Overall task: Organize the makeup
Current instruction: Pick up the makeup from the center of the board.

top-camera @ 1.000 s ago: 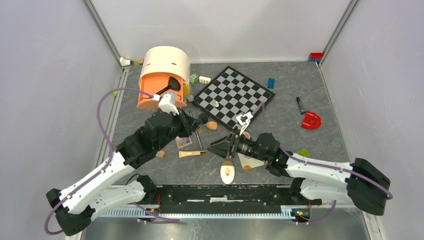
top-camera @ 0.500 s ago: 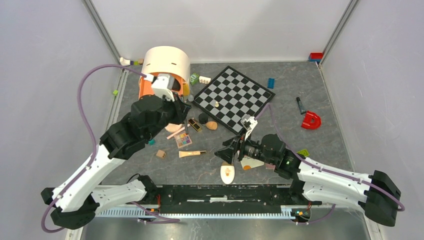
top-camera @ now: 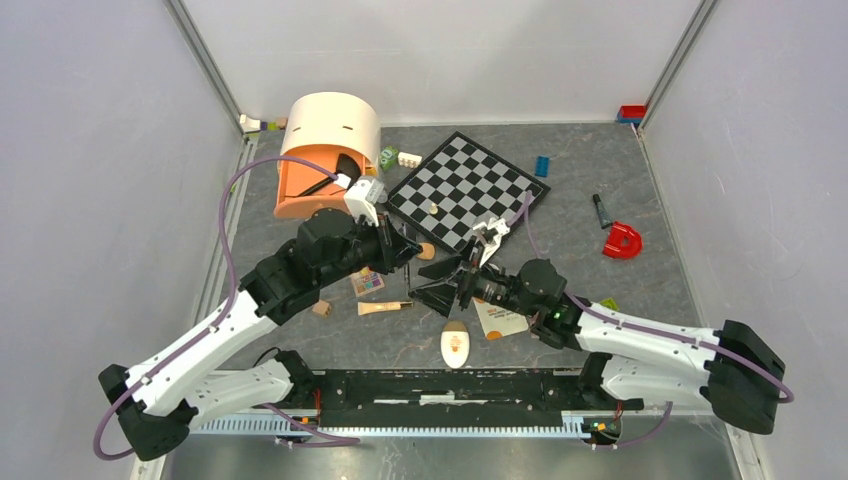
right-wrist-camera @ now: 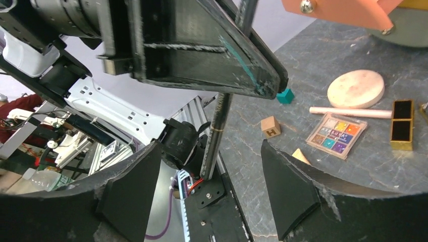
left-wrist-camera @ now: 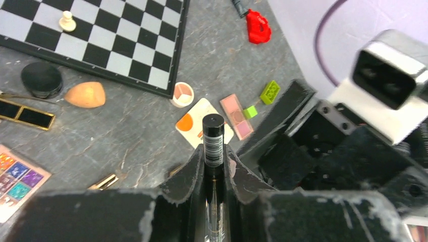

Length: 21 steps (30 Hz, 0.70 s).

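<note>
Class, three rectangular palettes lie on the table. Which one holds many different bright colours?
The eyeshadow palette, near the wooden letter cube: orange, purple and teal pans. The blush palette is only pink, the gold case only black.

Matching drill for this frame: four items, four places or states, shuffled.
A. black pencil
B. white pawn
C. eyeshadow palette
D. right pincer

1. open
2. on the chessboard
3. clamped in the left pincer
4. flat on the table

Pairs: A-3, B-2, C-4, D-1
</note>
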### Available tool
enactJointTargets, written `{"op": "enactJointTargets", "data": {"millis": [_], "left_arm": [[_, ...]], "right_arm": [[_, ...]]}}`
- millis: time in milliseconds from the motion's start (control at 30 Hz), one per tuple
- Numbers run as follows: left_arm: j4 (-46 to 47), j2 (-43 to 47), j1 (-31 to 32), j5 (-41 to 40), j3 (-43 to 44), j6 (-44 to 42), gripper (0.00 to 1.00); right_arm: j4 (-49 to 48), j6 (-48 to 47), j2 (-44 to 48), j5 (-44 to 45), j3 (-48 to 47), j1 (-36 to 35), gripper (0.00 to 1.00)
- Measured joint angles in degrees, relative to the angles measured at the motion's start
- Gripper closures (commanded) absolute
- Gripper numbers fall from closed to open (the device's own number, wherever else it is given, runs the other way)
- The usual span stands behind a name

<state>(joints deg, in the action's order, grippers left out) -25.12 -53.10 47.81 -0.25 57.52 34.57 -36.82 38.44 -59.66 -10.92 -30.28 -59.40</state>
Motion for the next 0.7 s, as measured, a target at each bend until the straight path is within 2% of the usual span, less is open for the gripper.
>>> {"op": "enactJointTargets", "data": {"millis": [67,167,333,400,433,467,533,600,700], "left_arm": [[1.7,0.6,0.0,0.9,-0.8,1.0,0.98],[3.5,1.2,0.0,1.9,-1.5,2.1,0.98],[5.8,1.9,0.0,2.4,-3.0,2.9,0.97],[6.2,2.3,0.0,2.4,-3.8,3.3,0.86],[6.5,2.6,0.0,2.3,-4.3,3.3,0.76],[6.6,2.9,0.0,2.3,-4.6,3.5,0.65],[7.0,3.5,0.0,2.4,-4.9,3.6,0.53],[7.2,3.9,0.0,2.4,-5.1,4.0,0.49],[7.5,4.2,0.0,2.5,-5.4,4.2,0.49]], "right_arm": [[-1.0,0.9,-1.6,0.2,0.0,-0.2,0.29],[-2.4,2.2,-3.8,0.5,0.0,-0.3,0.42],[-6.0,4.1,-6.3,0.3,0.0,-0.4,0.73],[-6.9,4.8,-6.9,0.2,0.0,-0.5,0.85],[-7.5,5.4,-7.2,-0.1,0.0,-0.5,0.89],[-7.5,5.5,-7.3,-0.1,0.0,-0.6,0.92],[-7.6,6.4,-7.6,-0.1,0.0,-0.6,0.93],[-8.2,6.8,-7.6,0.0,0.0,-0.6,0.96],[-8.5,7.2,-7.5,1.0,0.0,-0.6,1.00]]}}
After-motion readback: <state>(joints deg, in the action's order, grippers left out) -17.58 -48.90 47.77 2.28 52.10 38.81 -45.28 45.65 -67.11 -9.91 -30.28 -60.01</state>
